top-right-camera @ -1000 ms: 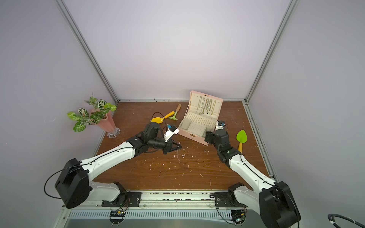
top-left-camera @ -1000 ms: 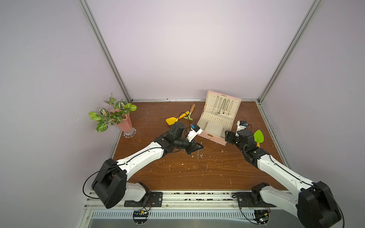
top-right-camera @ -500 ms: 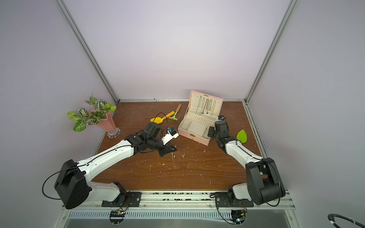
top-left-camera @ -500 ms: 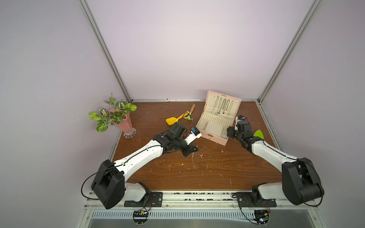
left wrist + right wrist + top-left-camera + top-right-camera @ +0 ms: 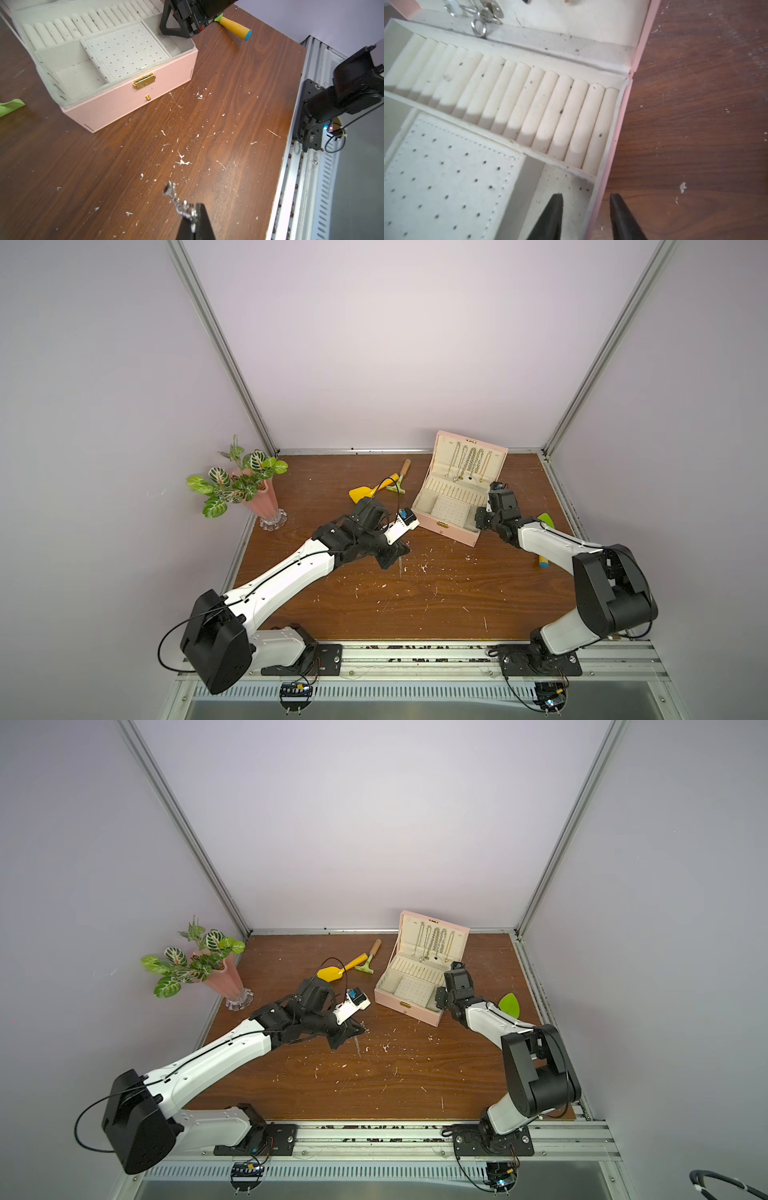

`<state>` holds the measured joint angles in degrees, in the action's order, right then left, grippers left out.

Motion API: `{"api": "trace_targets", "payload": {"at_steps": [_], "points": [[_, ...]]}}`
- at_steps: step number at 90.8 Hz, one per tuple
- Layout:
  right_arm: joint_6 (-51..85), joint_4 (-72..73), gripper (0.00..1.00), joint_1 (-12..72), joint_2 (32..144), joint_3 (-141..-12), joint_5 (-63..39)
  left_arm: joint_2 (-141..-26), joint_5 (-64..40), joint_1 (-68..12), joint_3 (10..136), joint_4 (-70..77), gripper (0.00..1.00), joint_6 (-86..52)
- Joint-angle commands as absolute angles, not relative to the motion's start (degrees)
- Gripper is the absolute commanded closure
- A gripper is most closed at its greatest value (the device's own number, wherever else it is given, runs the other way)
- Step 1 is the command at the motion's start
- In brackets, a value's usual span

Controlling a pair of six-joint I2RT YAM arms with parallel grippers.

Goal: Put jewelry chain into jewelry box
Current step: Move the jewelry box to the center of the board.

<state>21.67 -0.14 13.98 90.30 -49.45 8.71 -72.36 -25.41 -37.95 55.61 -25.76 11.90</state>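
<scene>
Before the open pink, cream-lined jewelry box (image 5: 128, 97), left claw (image 5: 194, 216) pinches a silvery, knobbly jewelry chain (image 5: 176, 199). Astride the box's end wall, right claw (image 5: 586, 196) stands part-open.

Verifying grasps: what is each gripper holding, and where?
Left gripper pinches the jewelry chain, one end protruding. Right gripper holds nothing, open astride the jewelry box wall.

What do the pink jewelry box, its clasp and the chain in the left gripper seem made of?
Jewelry box: smooth matte pink shell, perhaps faux leather; cream lining looks suede-like. Clasp: shiny gold-coloured metal, it glints. Chain: silvery metal, bright linked pieces.
</scene>
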Motion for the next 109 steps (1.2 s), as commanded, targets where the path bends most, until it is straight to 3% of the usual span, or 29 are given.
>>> {"api": "trace_targets", "payload": {"at_steps": [1,11,22,92,99,109], "points": [[20.34,-4.23,0.68,14.32,90.56,-51.61,12.05,-70.69,-22.57,-38.41,57.6,-27.12,0.99,12.77],[20.22,-5.78,0.8,14.63,90.3,-51.11,12.72,-70.03,-22.46,-38.41,57.96,-27.43,0.99,13.01],[19.97,-7.87,0.85,16.39,89.17,-50.19,14.03,-69.71,-23.29,-38.41,58.48,-27.6,0.99,13.23],[32.73,-20.35,0.89,36.46,67.96,-36.09,15.82,-65.08,-23.98,-38.58,58.93,-30.96,0.99,17.77],[33.16,-20.88,0.85,37.0,66.75,-35.86,16.07,-65.03,-24.08,-38.59,58.83,-30.98,0.99,17.99],[32.41,-22.49,0.66,37.05,64.31,-37.61,20.26,-65.45,-24.17,-38.63,58.63,-30.94,0.99,18.4]]}}
